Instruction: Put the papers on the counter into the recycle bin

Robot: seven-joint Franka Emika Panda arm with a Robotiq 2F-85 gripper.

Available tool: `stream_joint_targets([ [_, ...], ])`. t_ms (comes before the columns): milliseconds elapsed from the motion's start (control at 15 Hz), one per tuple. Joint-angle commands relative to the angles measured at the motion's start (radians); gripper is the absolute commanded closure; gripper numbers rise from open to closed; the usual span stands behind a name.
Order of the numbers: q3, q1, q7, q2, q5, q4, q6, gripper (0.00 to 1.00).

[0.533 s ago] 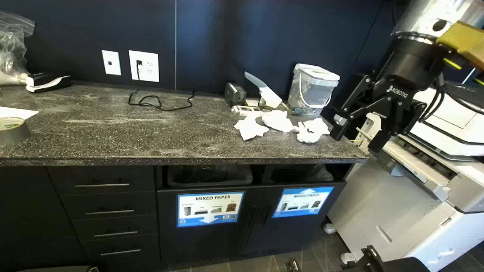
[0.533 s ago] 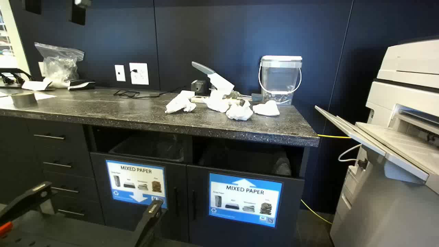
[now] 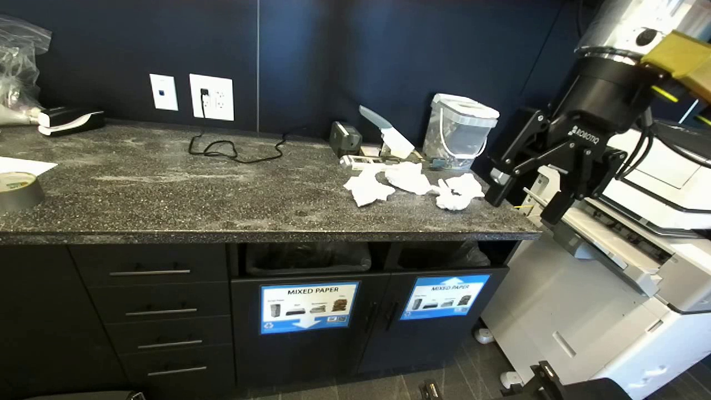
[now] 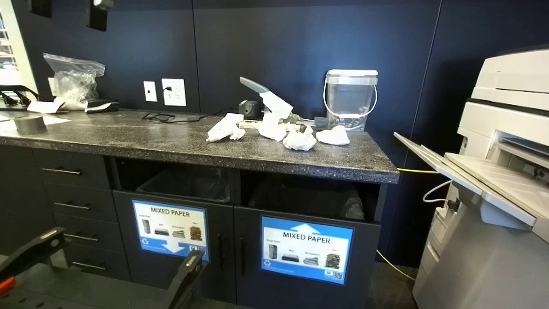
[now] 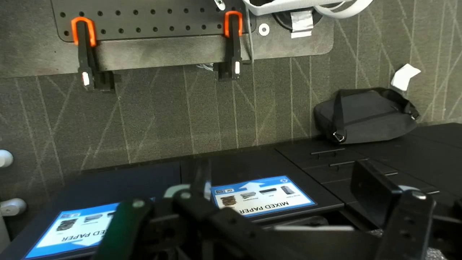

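Several crumpled white papers [image 3: 366, 189] [image 4: 299, 139] lie in a loose group near one end of the speckled dark counter [image 3: 250, 194] [image 4: 150, 138], in both exterior views. The recycle bin [image 3: 439, 255] [image 4: 304, 198] is a dark slot below the counter edge, with a blue-bordered sign under it. That sign [image 5: 81, 229] also shows upside down in the wrist view. My gripper [image 3: 522, 204] is open, with nothing between its fingers. It hangs apart from the papers, and its fingertips show at the top left of an exterior view [image 4: 68, 12] and in the wrist view [image 5: 288, 184]. The papers are out of the wrist view.
A pale lidded tub [image 3: 461, 133], a grey-handled white tool [image 3: 389, 133] and a small black box [image 3: 345, 139] stand behind the papers. A second slot [image 3: 308, 256] is beside the bin. A printer [image 3: 577, 289] stands past the counter's end. Clamps [image 4: 188, 272] stick up from a dark table.
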Motion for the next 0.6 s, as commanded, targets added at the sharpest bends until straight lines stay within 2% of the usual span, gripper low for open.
stream_joint_targets([
  [0, 0.005, -0.012, -0.059, 0.069, -0.004, 0.001, 0.082, 0.00],
  [333, -0.002, 0.013, -0.200, 0.328, -0.046, 0.024, 0.376, 0.00],
  [533, -0.027, 0.028, -0.312, 0.514, -0.051, 0.080, 0.553, 0.00],
])
